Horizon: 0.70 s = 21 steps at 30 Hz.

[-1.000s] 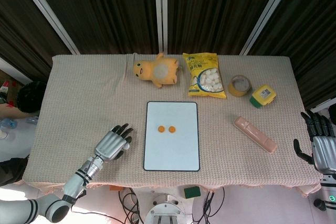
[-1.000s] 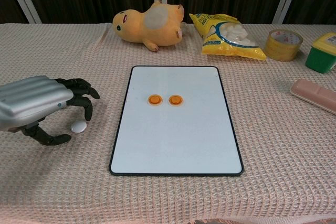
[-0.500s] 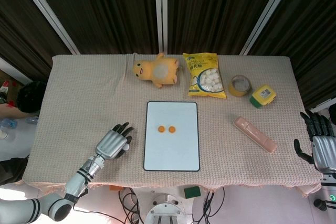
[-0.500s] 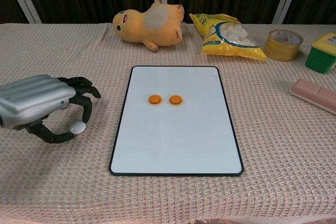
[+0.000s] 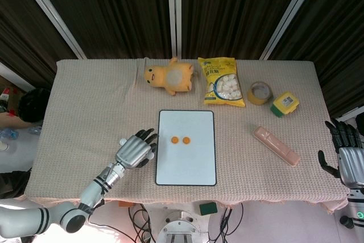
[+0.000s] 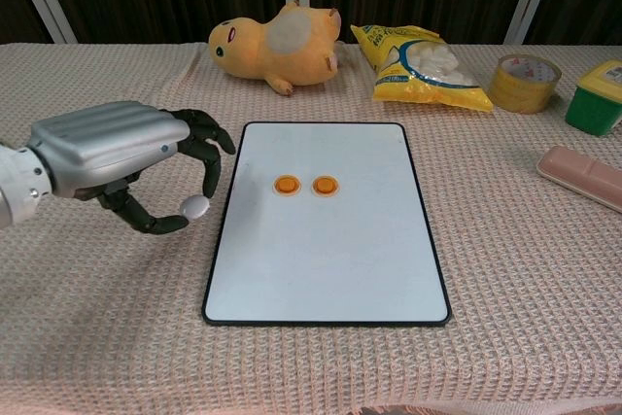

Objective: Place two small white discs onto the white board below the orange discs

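Note:
The white board (image 5: 186, 163) (image 6: 326, 269) lies flat at the table's middle, with two orange discs (image 5: 180, 139) (image 6: 305, 185) side by side on its upper half. My left hand (image 5: 135, 150) (image 6: 121, 153) hovers just left of the board's edge and pinches a small white disc (image 6: 196, 206) between thumb and a finger, lifted off the cloth. My right hand (image 5: 346, 157) is held up above the table height at the table's far right edge, fingers apart and holding nothing. Another white disc shows just left of my left hand.
A yellow plush toy (image 5: 168, 76), a yellow snack bag (image 5: 222, 83), a tape roll (image 5: 259, 93) and a green box (image 5: 284, 104) line the back. A pink case (image 5: 276, 145) lies right of the board.
My left hand closed on the white disc, lifted it from the cloth and carried it rightward to the board's left edge. The right hand stayed put.

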Motion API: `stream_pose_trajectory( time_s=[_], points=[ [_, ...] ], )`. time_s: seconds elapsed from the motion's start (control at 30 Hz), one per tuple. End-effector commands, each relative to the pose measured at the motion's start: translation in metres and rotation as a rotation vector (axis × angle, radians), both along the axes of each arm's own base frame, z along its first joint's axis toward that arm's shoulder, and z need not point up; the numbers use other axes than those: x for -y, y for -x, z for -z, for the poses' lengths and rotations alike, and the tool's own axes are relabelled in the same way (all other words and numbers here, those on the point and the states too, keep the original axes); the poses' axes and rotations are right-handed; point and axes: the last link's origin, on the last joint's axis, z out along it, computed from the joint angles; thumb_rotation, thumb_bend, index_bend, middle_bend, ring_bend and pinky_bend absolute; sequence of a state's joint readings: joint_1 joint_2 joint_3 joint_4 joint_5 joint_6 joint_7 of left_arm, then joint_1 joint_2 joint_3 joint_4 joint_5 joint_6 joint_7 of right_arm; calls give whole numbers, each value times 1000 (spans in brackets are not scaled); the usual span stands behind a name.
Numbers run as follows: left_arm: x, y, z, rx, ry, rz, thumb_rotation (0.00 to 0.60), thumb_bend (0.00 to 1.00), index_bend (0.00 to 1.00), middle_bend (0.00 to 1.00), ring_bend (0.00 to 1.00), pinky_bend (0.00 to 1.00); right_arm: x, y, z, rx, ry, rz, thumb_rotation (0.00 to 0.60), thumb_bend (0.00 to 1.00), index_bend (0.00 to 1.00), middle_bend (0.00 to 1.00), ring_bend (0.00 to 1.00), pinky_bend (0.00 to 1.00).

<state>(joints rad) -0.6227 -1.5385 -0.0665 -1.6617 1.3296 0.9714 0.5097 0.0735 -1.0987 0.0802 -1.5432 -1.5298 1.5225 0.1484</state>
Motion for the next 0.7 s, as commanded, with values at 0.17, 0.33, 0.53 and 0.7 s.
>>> stream_pose_trajectory(
  time_s=[0.17,0.33,0.53,0.7],
  points=[
    [-27,-67,32,29,37,70,600,290,498,175,85,200,-5,-3,-14,13,54,-22,600,469,0,0,0,0],
    [-28,-85,60,-3,37,105,600,292,504,175,84,181,-6,3,-18,20,58,-3,600,469,0,0,0,0],
    [-25,-94,81,-33,55,119,600,292,515,175,84,180,-7,6,-18,27,58,1,600,468,0,0,0,0],
    [-28,-98,89,-51,44,126,600,293,517,175,84,180,-7,8,-20,30,62,5,600,468,0,0,0,0]
  ],
)
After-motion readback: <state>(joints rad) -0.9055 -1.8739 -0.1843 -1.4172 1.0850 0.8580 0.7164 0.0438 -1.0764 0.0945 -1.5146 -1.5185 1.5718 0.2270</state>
